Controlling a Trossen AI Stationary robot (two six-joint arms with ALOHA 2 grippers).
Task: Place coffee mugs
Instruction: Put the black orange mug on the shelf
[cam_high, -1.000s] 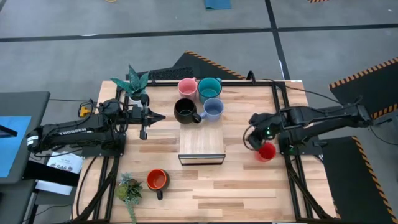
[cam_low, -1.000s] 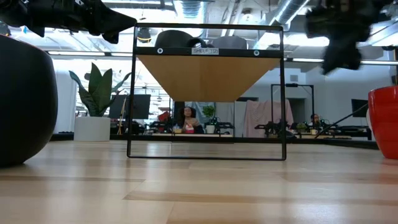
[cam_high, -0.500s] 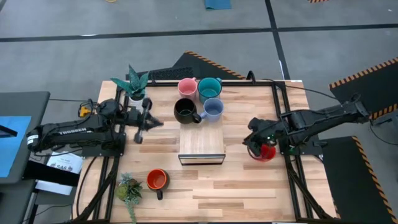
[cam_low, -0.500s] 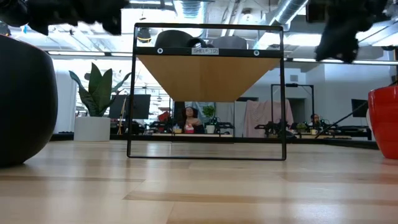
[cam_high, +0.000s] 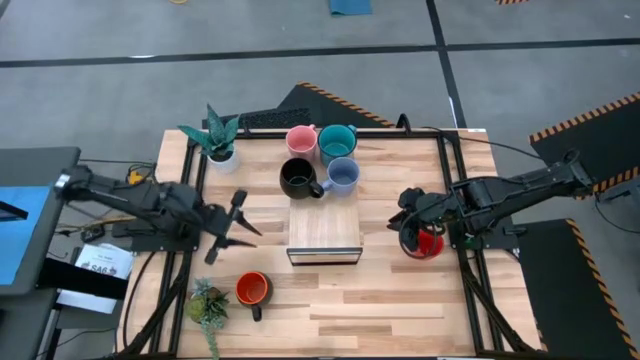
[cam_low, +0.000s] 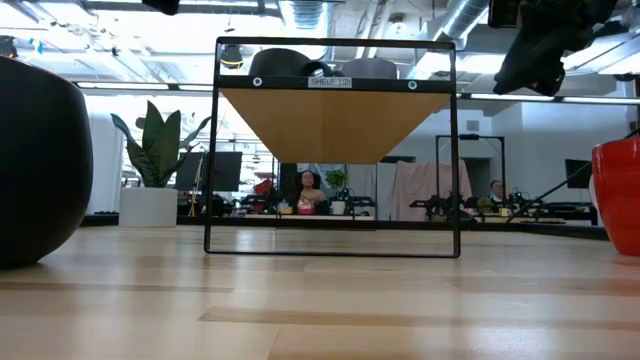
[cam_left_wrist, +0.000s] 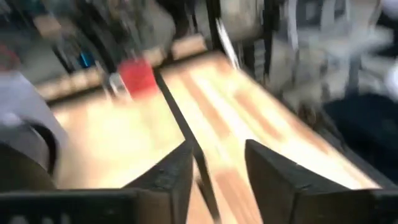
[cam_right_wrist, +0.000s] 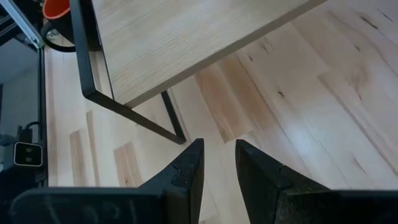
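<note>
Pink (cam_high: 301, 139), teal (cam_high: 336, 143), black (cam_high: 298, 178) and pale blue (cam_high: 343, 175) mugs stand grouped at the table's far side. An orange mug (cam_high: 252, 290) stands near the front left, and a red mug (cam_high: 430, 244) at the right. My left gripper (cam_high: 240, 228) hovers left of the wooden shelf (cam_high: 325, 232). It is open with nothing between its fingers (cam_left_wrist: 214, 174). My right gripper (cam_high: 408, 222) hangs over the red mug's left side, high above the table in the low view (cam_low: 540, 45). It is open by a narrow gap (cam_right_wrist: 219, 165) and holds nothing.
The low shelf, a wooden top on a black wire frame (cam_low: 335, 150), stands mid-table between the arms. One small potted plant (cam_high: 218, 135) is at the far left corner and another (cam_high: 207, 305) at the near left, beside the orange mug. Bare wood lies front right.
My left gripper has swung toward the table's near edge, away from the black mug, and now hangs left of the shelf. My right gripper has shifted slightly, so it covers more of the red mug from above. No mug has moved.
</note>
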